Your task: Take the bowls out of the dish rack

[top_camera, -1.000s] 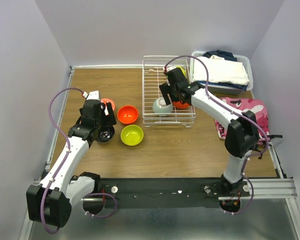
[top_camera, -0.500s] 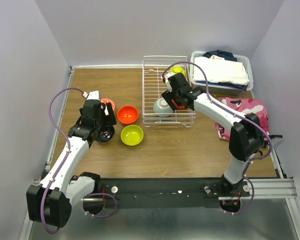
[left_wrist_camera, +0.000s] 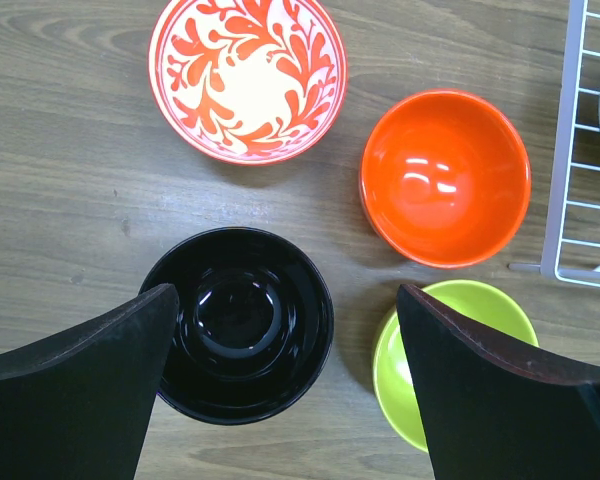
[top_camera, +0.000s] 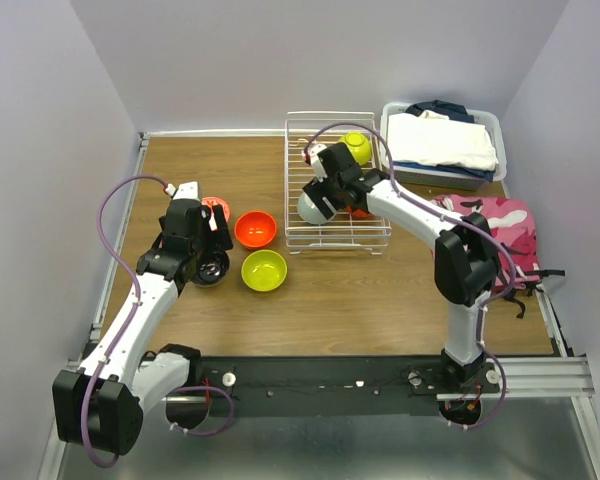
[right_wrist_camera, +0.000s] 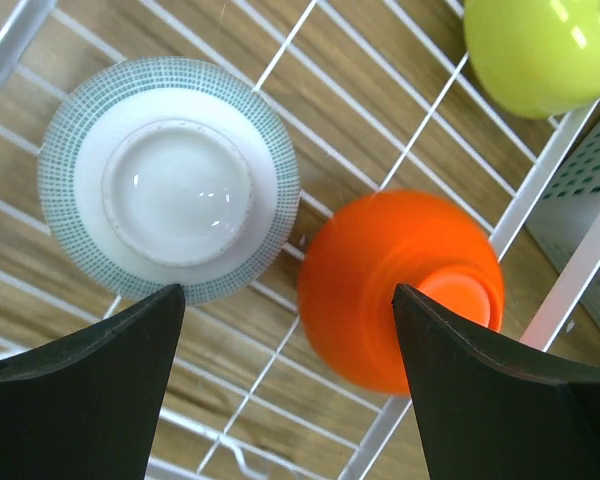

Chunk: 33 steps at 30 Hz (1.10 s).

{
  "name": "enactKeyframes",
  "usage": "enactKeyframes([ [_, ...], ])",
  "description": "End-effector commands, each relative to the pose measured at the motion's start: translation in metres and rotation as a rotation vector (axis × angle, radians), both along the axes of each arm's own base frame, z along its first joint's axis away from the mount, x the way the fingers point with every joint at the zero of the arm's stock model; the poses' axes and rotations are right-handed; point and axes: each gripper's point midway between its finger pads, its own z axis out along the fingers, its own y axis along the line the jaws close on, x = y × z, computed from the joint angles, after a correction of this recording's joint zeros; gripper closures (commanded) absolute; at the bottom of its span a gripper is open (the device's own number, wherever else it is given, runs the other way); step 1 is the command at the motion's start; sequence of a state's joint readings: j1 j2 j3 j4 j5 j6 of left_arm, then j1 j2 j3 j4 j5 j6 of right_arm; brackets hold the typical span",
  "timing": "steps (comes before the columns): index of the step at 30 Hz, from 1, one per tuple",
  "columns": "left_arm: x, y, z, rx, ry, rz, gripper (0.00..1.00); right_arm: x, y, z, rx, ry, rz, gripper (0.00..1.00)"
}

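The dish rack (top_camera: 325, 128) stands at the far middle of the desk (top_camera: 380, 290), and three bowls are in it. A pale blue bowl (right_wrist_camera: 170, 190) lies bottom-up on the wires near the rack's front edge, its foot ring facing the right wrist camera. Just beside it, an orange bowl (right_wrist_camera: 400, 290) also lies bottom-up and somewhat tilted. The two look very close, but I cannot tell whether they touch. A lime-green bowl (top_camera: 357, 148) sits nearer the rack's far right corner, apart from the other two.

The right tool (right_wrist_camera: 290, 290) hangs over the rack above the gap between the pale blue and orange bowls. Its fingers are spread wide and grasp nothing.

Four more bowls stand upright on the desk to the left of the rack. A second orange bowl (left_wrist_camera: 445, 175) is nearest the rack's front left corner, and a second lime-green bowl (top_camera: 264, 270) sits just in front of it. A white-and-red patterned bowl (left_wrist_camera: 248, 75) is further left, and a dark-inside bowl (left_wrist_camera: 245, 320) sits in front of that one.

The left tool (left_wrist_camera: 285, 295) hovers above the dark-inside bowl. It is released, wide apart and empty.

To the right of the rack sits a grey bin (top_camera: 485, 125) of folded clothes, and in front of the bin lies a pink patterned cloth (top_camera: 480, 225).
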State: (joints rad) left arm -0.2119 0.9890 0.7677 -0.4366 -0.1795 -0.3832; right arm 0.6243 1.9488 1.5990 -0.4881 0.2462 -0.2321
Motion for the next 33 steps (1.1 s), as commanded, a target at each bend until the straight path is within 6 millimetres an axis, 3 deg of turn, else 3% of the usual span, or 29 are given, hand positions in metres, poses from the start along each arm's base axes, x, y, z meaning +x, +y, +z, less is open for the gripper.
enactKeyframes([
  [1,-0.001,0.003,0.0,0.02,-0.003,0.005,0.01,0.032,0.007,0.011,-0.001,-0.095,-0.083,0.08],
  [5,-0.002,0.004,0.001,0.023,-0.006,0.008,0.01,0.033,-0.014,0.029,-0.052,-0.166,-0.156,0.08],
  [9,-0.001,0.002,0.003,0.015,-0.016,0.001,0.01,0.019,-0.029,0.035,-0.073,-0.192,-0.142,0.08],
  [13,-0.001,0.001,0.003,0.009,-0.014,-0.002,0.01,0.015,-0.036,0.023,-0.14,-0.18,-0.111,0.08],
  [22,-0.002,0.003,0.003,0.018,-0.015,0.003,0.01,0.022,-0.042,-0.025,-0.272,-0.142,-0.073,0.07],
  [33,-0.001,0.001,0.0,0.015,-0.002,-0.003,0.01,0.014,-0.068,-0.076,-0.5,-0.077,-0.034,0.05],
])
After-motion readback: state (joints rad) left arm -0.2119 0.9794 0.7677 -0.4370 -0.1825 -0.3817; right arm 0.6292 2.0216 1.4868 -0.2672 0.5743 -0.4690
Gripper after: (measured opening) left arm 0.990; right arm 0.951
